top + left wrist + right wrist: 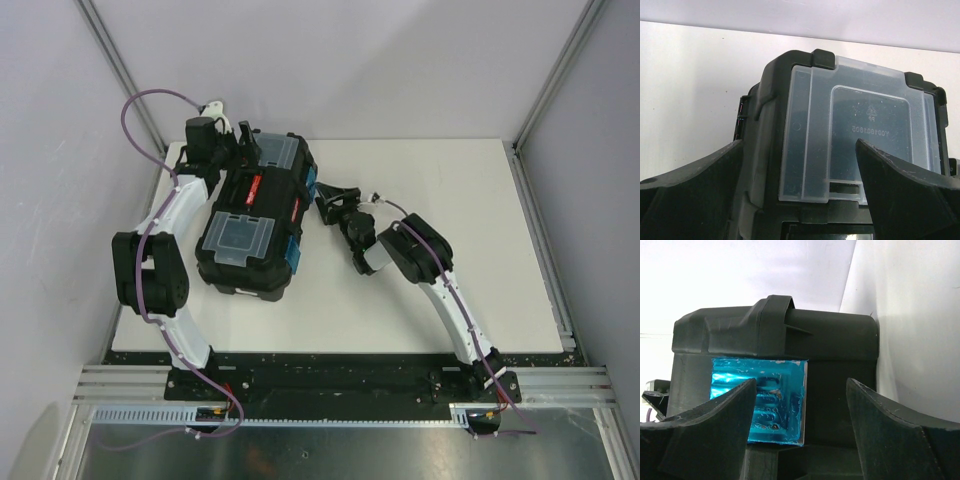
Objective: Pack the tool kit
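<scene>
The black toolbox (255,215) lies closed on the white table at the left, with two clear lid compartments, a red-marked handle (252,190) and blue latches (310,184). My left gripper (232,148) is open at the box's far end, its fingers (900,190) to the left of the far clear lid (855,140). My right gripper (328,203) is open at the box's right side, its fingers (715,430) close to a blue latch (767,397) without closing on it. No screwdrivers show.
The white table (430,250) stretches to the right of the box. Grey walls and metal frame posts (555,70) close in the back and sides. The arm bases sit on a rail (340,385) at the near edge.
</scene>
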